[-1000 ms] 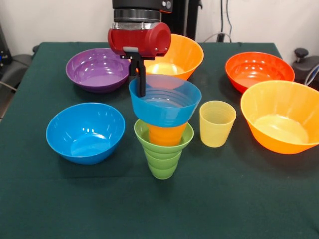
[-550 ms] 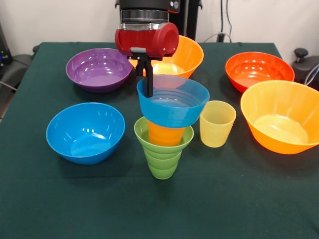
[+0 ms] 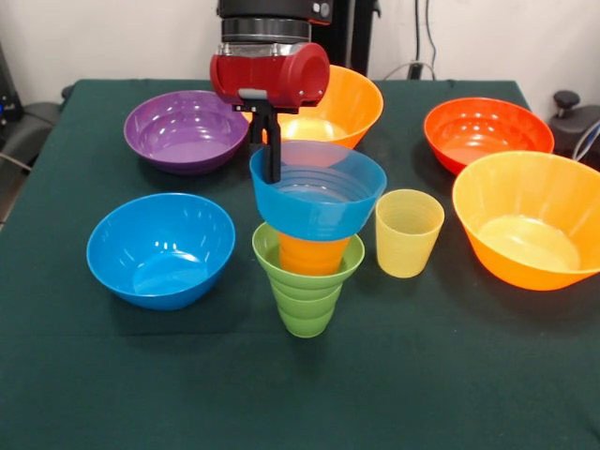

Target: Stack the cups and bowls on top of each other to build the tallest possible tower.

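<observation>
- Tower [image 3: 309,244]: centre of the frame, long axis upright, every piece mouth-up. Green ribbed cup [image 3: 307,298] at the base on the table; orange cup [image 3: 312,253] nested inside it, only a middle band showing; translucent blue bowl [image 3: 317,199] on top, sitting over the orange cup's rim and leaning slightly.
- Gripper [image 3: 269,157]: below the red wrist at upper centre, black fingers clamped on the blue bowl's rim at its left side, one finger down inside the bowl. The finger behind the wall is hard to make out.
- Pale yellow cup [image 3: 408,232]: upright, empty, just right of the tower, apart from it.
- Medium blue bowl [image 3: 160,248]: left of centre, mouth-up, empty.
- Purple bowl [image 3: 185,129]: upper left, mouth-up, empty.
- Big orange bowl, rear [image 3: 347,105]: upper centre, partly hidden behind the wrist and the gripper; its left side cannot be seen.
- Red-orange bowl [image 3: 487,131]: upper right, mouth-up, empty.
- Big orange bowl, right [image 3: 530,217]: right edge, mouth-up, empty, rim cut off by the frame.
- Table [image 3: 300,394]: dark green cloth under all items.
</observation>
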Controlling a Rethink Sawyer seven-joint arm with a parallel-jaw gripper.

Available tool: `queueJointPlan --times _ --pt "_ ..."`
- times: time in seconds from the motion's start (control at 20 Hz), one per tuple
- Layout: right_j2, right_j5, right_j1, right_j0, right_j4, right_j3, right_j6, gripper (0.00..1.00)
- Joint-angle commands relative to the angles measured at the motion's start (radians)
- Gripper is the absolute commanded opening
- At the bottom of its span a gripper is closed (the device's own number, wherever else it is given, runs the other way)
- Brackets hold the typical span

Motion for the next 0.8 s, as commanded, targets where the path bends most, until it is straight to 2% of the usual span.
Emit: queueJointPlan --times 0.05,0.8 --pt "0.053 0.152 0.052 -0.013 -0.005 0.001 0.070 0.00" --pt "0.046 0.117 0.037 0.016 0.008 0.041 0.113 0.00"
